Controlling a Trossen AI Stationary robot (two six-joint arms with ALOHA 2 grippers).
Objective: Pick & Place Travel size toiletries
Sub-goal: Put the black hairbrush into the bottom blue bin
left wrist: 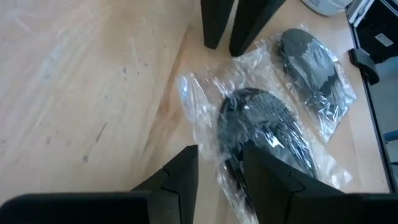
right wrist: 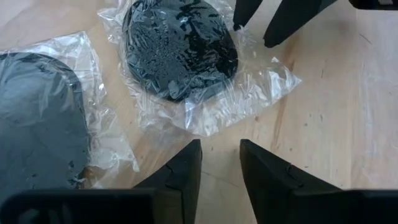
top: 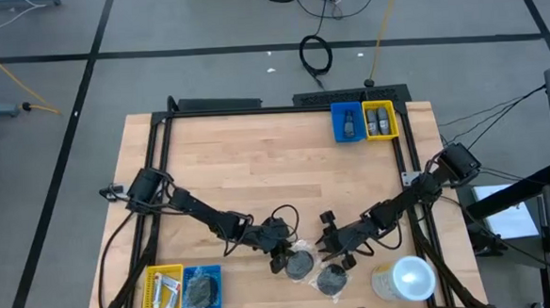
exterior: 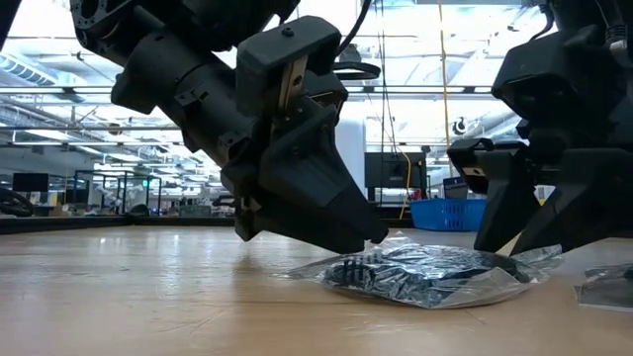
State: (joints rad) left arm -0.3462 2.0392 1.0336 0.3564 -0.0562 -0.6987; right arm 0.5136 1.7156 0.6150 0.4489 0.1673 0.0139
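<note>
At the table's near left corner, a yellow bin (top: 163, 292) with white tubes (top: 166, 294) and a blue bin (top: 203, 292) with a wrapped dark disc (top: 202, 291) are seen. Near the middle of the near edge, the left gripper (top: 282, 255) is lowered, its fingers parted around the plastic edge of a wrapped disc (top: 300, 262); no firm grip is shown. Just beside it lies a second wrapped disc (top: 332, 279). The right gripper (top: 340, 257) is held between both discs, fingers apart, nothing held. A white-lidded cup (top: 412, 277) stands near right; far right, more bins (top: 364, 121) hold grey bottles (top: 379, 121).
</note>
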